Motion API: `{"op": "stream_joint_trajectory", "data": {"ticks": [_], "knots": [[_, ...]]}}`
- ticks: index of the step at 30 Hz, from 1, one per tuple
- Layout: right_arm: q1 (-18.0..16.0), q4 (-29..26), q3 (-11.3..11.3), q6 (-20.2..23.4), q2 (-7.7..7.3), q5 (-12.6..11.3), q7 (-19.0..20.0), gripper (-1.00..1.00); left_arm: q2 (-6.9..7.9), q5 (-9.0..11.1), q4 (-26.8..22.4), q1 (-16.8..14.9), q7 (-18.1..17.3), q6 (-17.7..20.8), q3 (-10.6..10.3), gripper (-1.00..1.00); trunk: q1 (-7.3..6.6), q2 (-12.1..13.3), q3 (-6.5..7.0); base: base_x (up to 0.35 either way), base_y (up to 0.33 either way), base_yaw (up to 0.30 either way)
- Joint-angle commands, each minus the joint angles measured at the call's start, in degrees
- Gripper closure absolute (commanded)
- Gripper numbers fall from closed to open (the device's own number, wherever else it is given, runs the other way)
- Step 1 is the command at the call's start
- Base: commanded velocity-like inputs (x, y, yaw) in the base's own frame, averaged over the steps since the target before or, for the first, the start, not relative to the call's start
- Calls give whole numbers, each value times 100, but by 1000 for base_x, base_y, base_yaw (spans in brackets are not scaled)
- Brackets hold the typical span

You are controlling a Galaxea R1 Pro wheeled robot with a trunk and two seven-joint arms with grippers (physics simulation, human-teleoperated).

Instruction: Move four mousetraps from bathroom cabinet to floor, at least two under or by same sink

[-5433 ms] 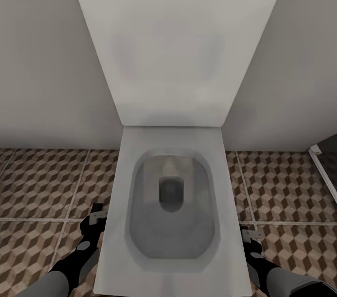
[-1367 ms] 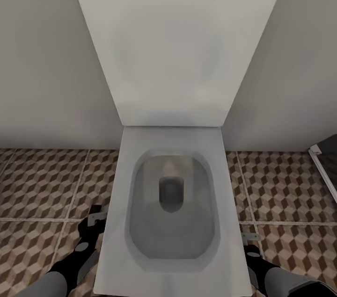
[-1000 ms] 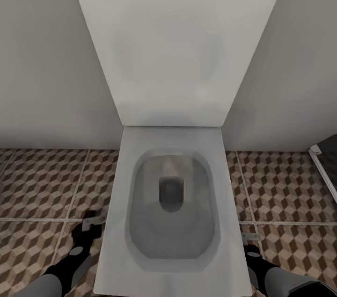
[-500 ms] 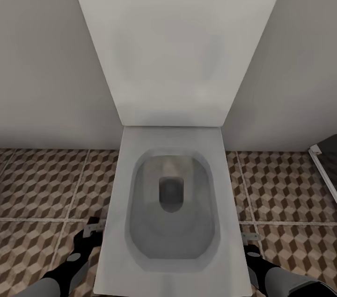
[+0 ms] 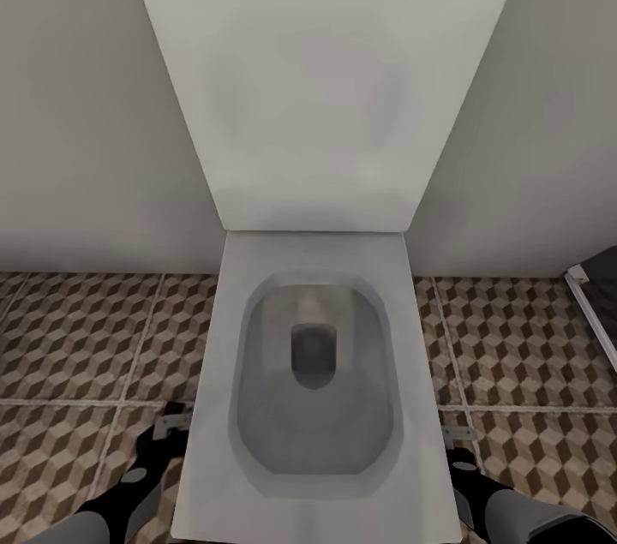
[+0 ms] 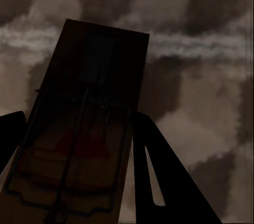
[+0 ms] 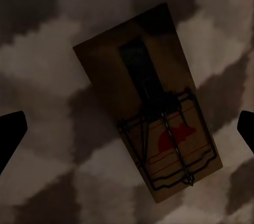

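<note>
In the left wrist view, a mousetrap (image 6: 79, 128) sits between the 2 dark fingers (image 6: 169, 181) of the left gripper (image 6: 74, 171). The fingers flank its long sides at about 9 and 3 o'clock of the base, and the jaws look closed onto it, though whether the pads truly touch the wood is hard to tell in the dim picture. The trap's wire frame and a faint red mark face the camera. Beyond it lies the bathroom floor (image 6: 211, 33), blurred, with a pale grout line crossing.

In the right wrist view, a 2nd mousetrap (image 7: 151, 107) lies flat on the patterned floor (image 7: 47, 65), its red-printed end toward 5 o'clock and its plain end toward 11 o'clock. The right gripper (image 7: 127, 131) is spread wide: its 2 fingertips (image 7: 10, 131) show at 9 and 3 o'clock, well apart from the trap.

In the head view, the left gripper (image 5: 170, 424) hangs low at 7 o'clock, just beside the white toilet (image 5: 313, 373). The right gripper (image 5: 458, 437) sits at 5 o'clock on the toilet's other side. Cube-patterned tiles (image 5: 86, 338) run back to the pale wall (image 5: 77, 98) at 12 o'clock, where the raised toilet lid (image 5: 317, 73) leans.
</note>
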Motion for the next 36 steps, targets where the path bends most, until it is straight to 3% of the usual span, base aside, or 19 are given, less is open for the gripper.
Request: {"op": "stream_joint_trajectory", "data": {"ticks": [1,29,36], "knots": [[-2,5,49,-19,1,-53,-8,-100,-2,25,27,-2,-36,-19,-47,100,-1,-1,-3,0,0,0],[-2,5,42,-35,1,-49,-8,-100,-32,47,229,-2,-182,-59,-26,100,-1,-1,-3,0,0,0],[-2,5,40,-38,-5,-49,-8,-100,-102,29,250,-2,-182,-67,-38,100,-1,-1,-3,0,0,0]]}}
